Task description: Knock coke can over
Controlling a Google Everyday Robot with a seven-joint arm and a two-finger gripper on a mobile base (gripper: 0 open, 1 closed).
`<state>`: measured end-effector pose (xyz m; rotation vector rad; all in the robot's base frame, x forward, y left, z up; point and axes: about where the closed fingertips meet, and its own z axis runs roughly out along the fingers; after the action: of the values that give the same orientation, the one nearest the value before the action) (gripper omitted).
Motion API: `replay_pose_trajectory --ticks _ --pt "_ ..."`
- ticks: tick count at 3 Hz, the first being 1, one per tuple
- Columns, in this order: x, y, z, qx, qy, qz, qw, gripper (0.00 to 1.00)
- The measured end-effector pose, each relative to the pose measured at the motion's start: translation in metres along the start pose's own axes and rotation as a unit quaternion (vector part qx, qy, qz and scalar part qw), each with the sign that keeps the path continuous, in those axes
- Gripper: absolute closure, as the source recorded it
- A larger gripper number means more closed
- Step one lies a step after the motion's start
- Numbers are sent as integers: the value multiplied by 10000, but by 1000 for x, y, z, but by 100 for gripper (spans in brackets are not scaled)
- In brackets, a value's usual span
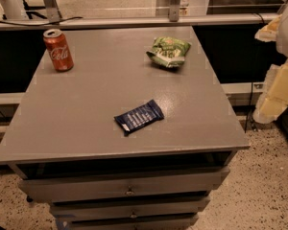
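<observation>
Step in hand: approach; no contact has been made. The can (58,50) stands upright near the far left corner of the desk (86,123), and nothing touches it. The pincer (278,87) hangs beyond the desk's right edge, well apart from the can. It is released. Next move, as judged: carry the pincer across the desk toward the far left corner, then push the can sideways, high on its body, so that it tips rather than slides. The bag (168,51) lies near the far right corner and the wrapper (138,116) lies flat near the middle. Of the two, only the bag is close to a straight line from pincer to can, so the path should pass above or between them. Risk: the can is near the left and far edges, and a hard push may send it off the desk. Hidden or cut off: the right border crops the pincer and its arm, so their full shape is not shown. The lowest of the drawers (129,191) runs out at the bottom. The can's far side is not visible.
</observation>
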<state>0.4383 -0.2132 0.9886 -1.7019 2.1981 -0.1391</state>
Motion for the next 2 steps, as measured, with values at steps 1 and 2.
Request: replay_pose_trajectory --ticks 1,2 --pt "0 0 0 0 0 0 10000 0" --pt "-2 0 2 33 -99 23 9999 0"
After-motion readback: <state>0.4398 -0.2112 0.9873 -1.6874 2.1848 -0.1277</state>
